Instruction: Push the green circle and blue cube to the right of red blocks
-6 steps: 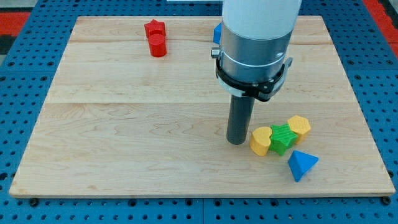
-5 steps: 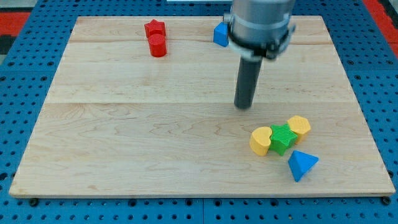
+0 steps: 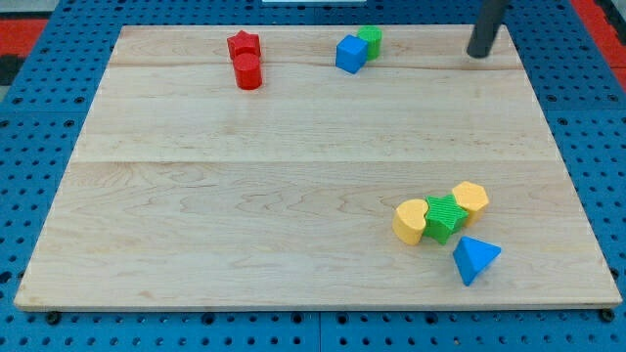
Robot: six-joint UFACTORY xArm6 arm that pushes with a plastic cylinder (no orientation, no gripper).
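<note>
The blue cube (image 3: 349, 54) and the green circle (image 3: 370, 41) sit touching each other near the view's top, right of centre. The red star (image 3: 244, 44) and the red cylinder (image 3: 248, 71) stand together at the view's top left, well to the left of the blue cube. My tip (image 3: 479, 54) is near the view's top right, to the right of the green circle and apart from it. It touches no block.
A cluster lies at the view's lower right: a yellow heart (image 3: 411, 221), a green star (image 3: 445, 217), a yellow hexagon (image 3: 471, 199) and a blue triangle (image 3: 474, 258). The wooden board (image 3: 196, 196) ends just right of my tip.
The arm has moved from beside the yellow heart up and to the right, to the view's top right. The green circle, hidden before, now shows. No block has moved.
</note>
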